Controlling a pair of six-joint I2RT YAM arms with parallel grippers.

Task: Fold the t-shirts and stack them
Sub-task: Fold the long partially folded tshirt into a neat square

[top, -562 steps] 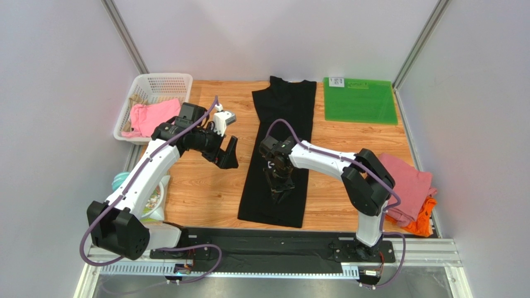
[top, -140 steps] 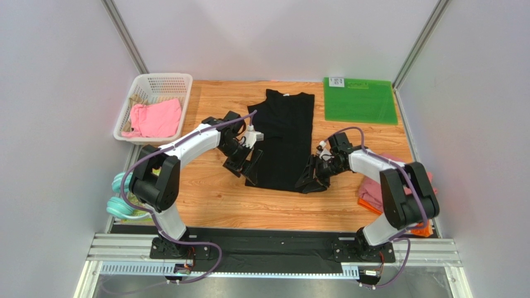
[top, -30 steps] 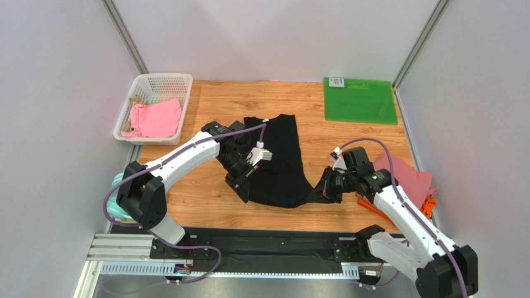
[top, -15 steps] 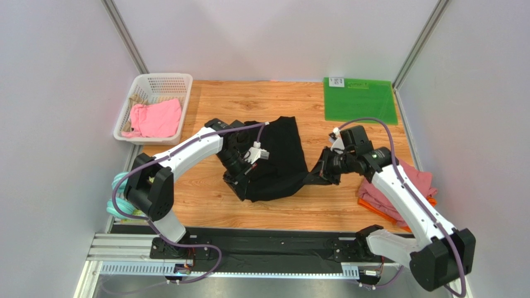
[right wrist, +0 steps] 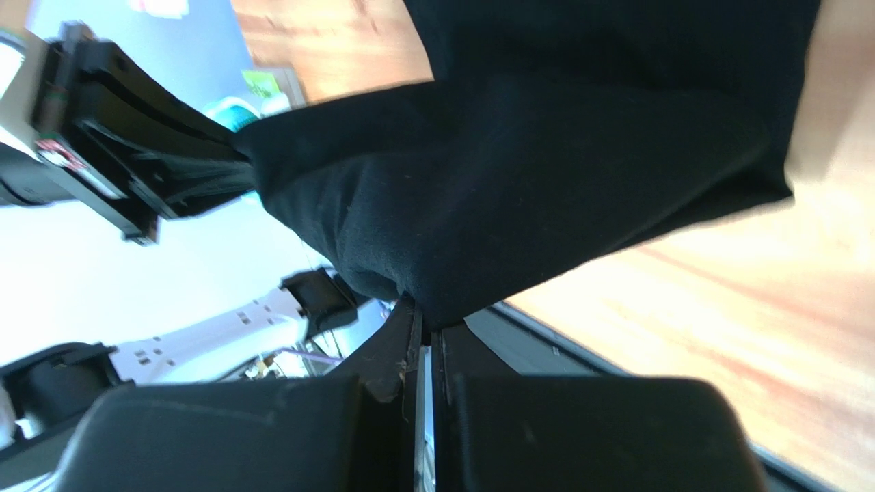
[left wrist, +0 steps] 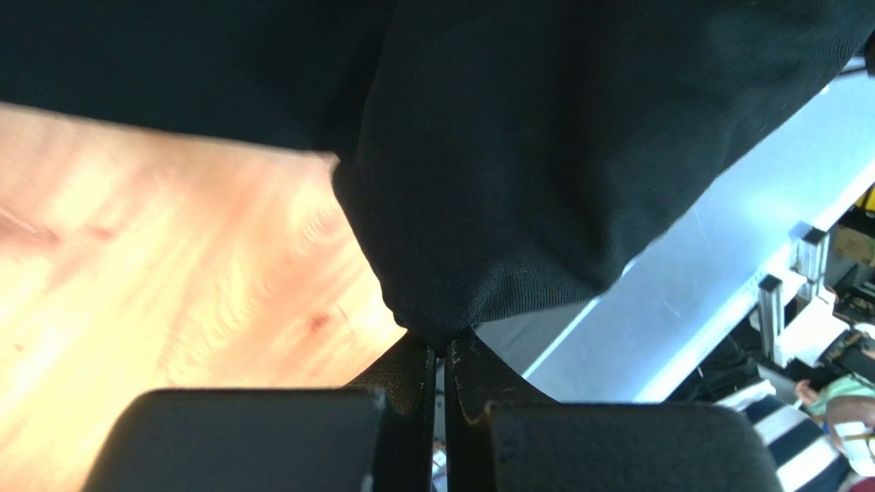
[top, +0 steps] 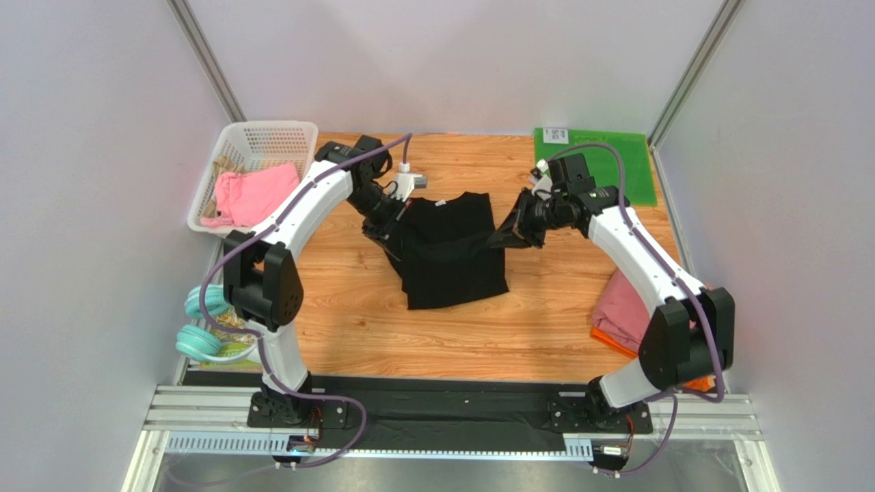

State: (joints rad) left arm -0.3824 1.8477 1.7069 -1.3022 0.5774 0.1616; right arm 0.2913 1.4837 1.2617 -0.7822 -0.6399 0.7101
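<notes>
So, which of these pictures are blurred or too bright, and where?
Top external view: sharp and evenly lit, no glare. Left wrist view: the wooden table is blurred and washed out, while the black t-shirt shows sharp weave near the left pincer. Right wrist view: the table at right glares pale, and the shirt is nearly featureless dark.

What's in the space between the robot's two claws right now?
The black t-shirt lies there, the left gripper and right gripper each pinching a side of it, seen from the top view.
</notes>
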